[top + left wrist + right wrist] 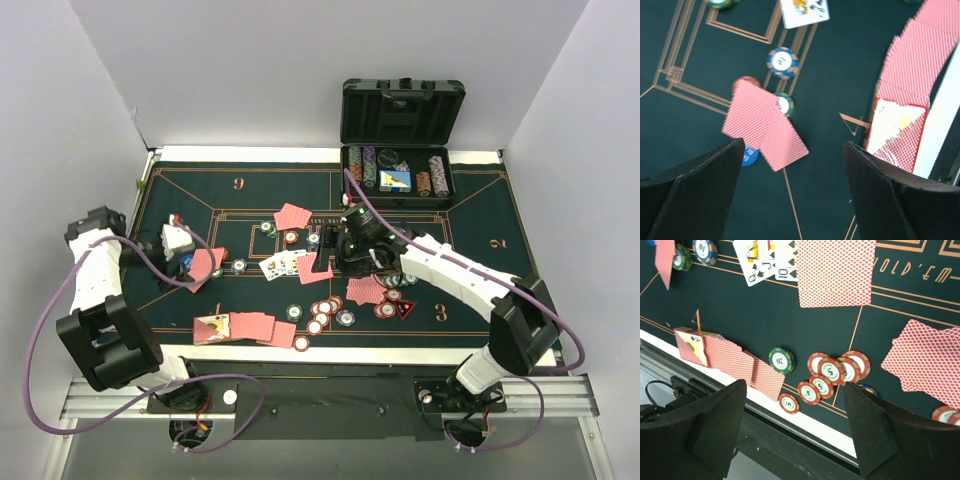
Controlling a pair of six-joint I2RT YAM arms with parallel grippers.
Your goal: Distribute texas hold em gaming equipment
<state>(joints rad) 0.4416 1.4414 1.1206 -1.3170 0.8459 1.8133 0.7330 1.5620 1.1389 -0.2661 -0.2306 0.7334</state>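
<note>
Bright, even light — wrist views perhaps slightly soft.

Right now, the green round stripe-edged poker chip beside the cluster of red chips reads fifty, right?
Not fifty: the green round stripe-edged poker chip reads 20, as the right wrist view shows. It does sit beside the cluster of red chips.

The top camera looks down from the near side over the whole dark green felt mat. Both wrist cameras, close above it, share the near row of pink-red-backed playing cards.
</note>
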